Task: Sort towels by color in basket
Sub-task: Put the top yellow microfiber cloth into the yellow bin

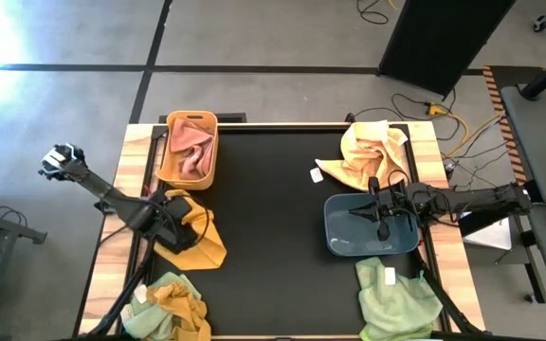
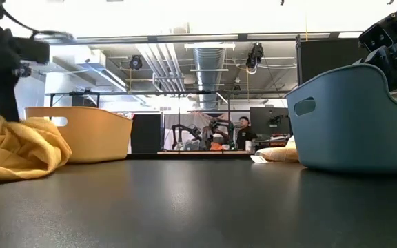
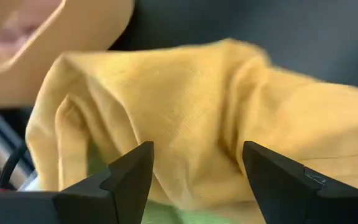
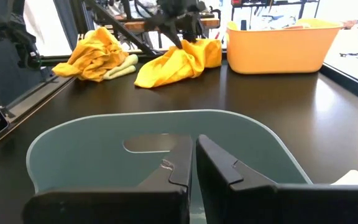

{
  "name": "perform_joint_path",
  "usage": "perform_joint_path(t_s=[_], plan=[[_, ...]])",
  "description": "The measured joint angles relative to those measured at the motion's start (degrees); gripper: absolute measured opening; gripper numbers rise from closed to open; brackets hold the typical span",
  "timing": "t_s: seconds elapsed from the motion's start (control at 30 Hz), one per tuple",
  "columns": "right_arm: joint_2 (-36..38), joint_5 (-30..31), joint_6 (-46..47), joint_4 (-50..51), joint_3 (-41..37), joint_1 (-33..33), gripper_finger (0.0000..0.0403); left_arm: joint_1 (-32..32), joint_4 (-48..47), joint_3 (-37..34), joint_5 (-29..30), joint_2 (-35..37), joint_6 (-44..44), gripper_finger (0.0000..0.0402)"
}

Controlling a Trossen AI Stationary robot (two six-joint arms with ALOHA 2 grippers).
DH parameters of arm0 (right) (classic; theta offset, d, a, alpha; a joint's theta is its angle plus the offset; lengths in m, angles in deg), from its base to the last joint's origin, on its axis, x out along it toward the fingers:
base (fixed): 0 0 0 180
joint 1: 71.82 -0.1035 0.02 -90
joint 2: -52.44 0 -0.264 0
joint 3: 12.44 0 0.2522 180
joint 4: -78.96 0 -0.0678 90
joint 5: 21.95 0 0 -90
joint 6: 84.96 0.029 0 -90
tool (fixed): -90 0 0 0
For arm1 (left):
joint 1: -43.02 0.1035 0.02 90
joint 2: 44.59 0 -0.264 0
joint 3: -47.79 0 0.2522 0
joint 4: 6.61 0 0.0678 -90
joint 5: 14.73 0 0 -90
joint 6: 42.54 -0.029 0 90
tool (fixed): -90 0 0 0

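Observation:
A mustard orange towel (image 1: 205, 242) lies crumpled at the table's left, with my left gripper (image 1: 180, 225) open and pointing steeply down over it; in the left wrist view its fingers (image 3: 129, 177) stand wide apart before the cloth's folds (image 3: 191, 118). A salmon pink towel (image 1: 192, 152) lies in the orange basket (image 1: 166, 161) at the far left. A pale peach towel (image 1: 363, 156) rests at the far right. A light green towel (image 1: 396, 298) lies near right. My right gripper (image 4: 194, 142) is shut over the blue-grey basket (image 1: 349, 242). My left gripper comes at the mustard towel's raised folds (image 3: 197, 134) from above, slanting down, one finger on either side of the bunched cloth. Whether the fingertips touch the cloth I cannot tell. The towel lies on the table.
A mixed heap of light green and mustard cloth (image 1: 171, 301) sits at the near left corner. The dark mat's middle (image 1: 273, 218) lies bare between the two baskets. Cables run off the table's far right edge (image 1: 453, 133).

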Motion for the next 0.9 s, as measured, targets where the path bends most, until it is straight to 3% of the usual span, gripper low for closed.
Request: perform_joint_path(t_s=[0.27, 0.37, 0.47, 0.63, 0.8, 0.9], plan=[[0.0, 0.02, 0.0, 0.0, -0.02, 0.0, 0.0013, 6.14, 8.77, -4.3, -2.53, 0.26, -7.02, 0.0231], [0.0, 0.01, 0.0, 0.0, -0.01, 0.0, 0.0013, 7.46, 11.49, -5.41, -4.78, -0.09, -8.4, 0.0212], [0.0, 0.02, 0.0, 0.0, 0.0, 0.0, 0.0013, 8.05, 11.86, -5.69, -5.05, -0.91, -7.98, 0.0159], [0.0, 0.02, 0.0, 0.0, -0.01, 0.02, 0.0013, 8.06, 12.64, -3.46, -4.56, -1.77, -9.09, 0.0025], [0.0, 0.0, 0.0, 0.0, 0.0, 0.0, 0.0013, 8.01, 12.62, 6.02, 1.46, -1.72, -16.33, 0.001], [0.0, 0.0, 0.0, 0.0, 0.0, 0.01, 0.0013, 8.0, 11.45, 14.03, 12.86, -1.65, -21.6, 0.0002]])
